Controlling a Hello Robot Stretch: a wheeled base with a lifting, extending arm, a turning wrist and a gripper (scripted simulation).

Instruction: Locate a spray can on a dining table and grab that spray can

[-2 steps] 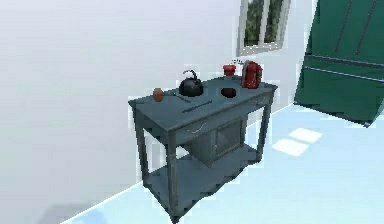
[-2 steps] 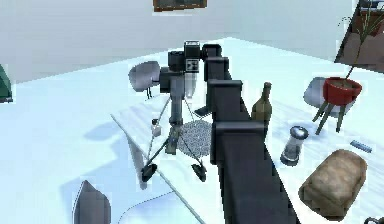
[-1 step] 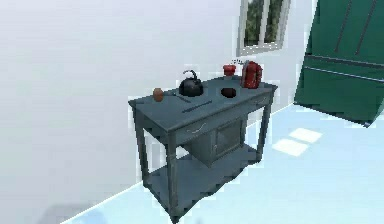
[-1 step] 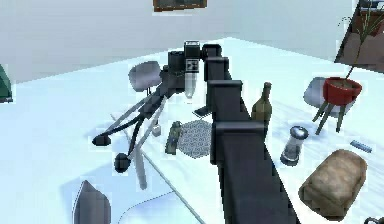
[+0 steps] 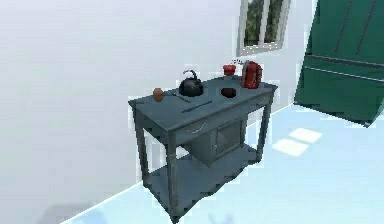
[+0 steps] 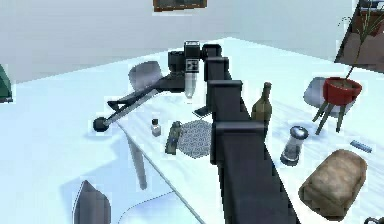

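In the arm side view, the gripper reaches left from the dark arm above the white dining table. I cannot tell whether its thin fingers are apart, together or holding anything. Right of it, close under the arm's white squares, stands a slim pale can, the one shape that fits a spray can. Farther right on the table are a dark bottle, a grey shaker and a bread loaf.
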